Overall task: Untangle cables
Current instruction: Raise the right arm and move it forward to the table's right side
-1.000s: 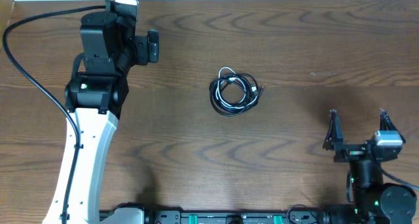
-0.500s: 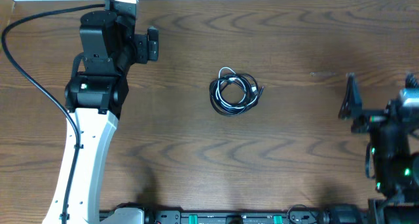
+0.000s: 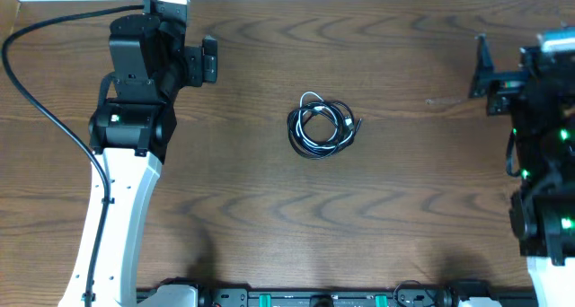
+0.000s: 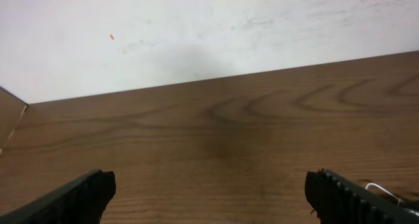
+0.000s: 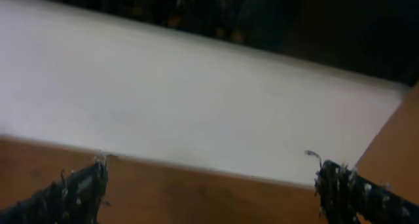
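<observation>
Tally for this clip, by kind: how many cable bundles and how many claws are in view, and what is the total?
Cable bundle, black cords and a white one coiled together: 1
Claws: 2 (left claw, right claw, both open and empty)
Total: 3

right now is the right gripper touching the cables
Apart. The overhead view shows the right gripper at the far right edge, with bare table between it and the coiled cables mid-table.
</observation>
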`<state>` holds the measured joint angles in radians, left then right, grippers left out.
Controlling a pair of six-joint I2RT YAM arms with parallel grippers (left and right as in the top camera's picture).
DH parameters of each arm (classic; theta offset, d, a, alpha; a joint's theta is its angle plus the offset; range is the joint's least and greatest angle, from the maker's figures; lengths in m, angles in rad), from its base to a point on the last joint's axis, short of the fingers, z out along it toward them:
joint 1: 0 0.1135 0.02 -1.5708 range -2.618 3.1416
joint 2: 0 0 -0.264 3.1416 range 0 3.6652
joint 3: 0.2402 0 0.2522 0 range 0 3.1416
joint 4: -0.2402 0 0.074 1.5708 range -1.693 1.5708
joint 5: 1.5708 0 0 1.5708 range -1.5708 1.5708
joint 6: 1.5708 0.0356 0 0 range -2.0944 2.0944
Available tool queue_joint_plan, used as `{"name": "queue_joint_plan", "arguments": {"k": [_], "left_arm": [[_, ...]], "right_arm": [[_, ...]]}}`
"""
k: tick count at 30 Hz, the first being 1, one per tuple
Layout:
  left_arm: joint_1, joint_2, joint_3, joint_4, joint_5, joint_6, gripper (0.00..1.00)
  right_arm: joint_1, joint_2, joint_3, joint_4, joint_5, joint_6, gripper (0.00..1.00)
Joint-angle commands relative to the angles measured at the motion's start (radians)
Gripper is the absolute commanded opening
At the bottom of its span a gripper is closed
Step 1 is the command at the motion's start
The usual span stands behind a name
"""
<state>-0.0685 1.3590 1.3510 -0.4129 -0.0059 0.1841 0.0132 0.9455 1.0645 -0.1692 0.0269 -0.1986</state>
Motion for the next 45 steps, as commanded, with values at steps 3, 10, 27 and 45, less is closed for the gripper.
{"name": "queue_joint_plan", "arguments": {"k": [3, 10, 27, 45], "left_arm": [[0.000, -0.018, 0.018, -0.005, -0.034, 0.003, 0.98], [-0.001, -0.012, 0.012, -0.024, -0.043, 0.003, 0.98], [-0.016, 0.134, 0.012, -0.064, -0.015, -0.010, 0.98], [-0.123, 0.297, 0.012, -0.022, 0.238, 0.009, 0.98]], "right_arm": [[-0.003, 0.059, 0.024, -0.067, -0.053, -0.021, 0.99], [0.002, 0.106, 0.037, -0.070, -0.053, -0.021, 0.99], [0.113, 0.265, 0.037, -0.063, -0.044, -0.064, 0.99], [0.200, 0.297, 0.037, -0.034, 0.132, -0.111, 0.99]]}}
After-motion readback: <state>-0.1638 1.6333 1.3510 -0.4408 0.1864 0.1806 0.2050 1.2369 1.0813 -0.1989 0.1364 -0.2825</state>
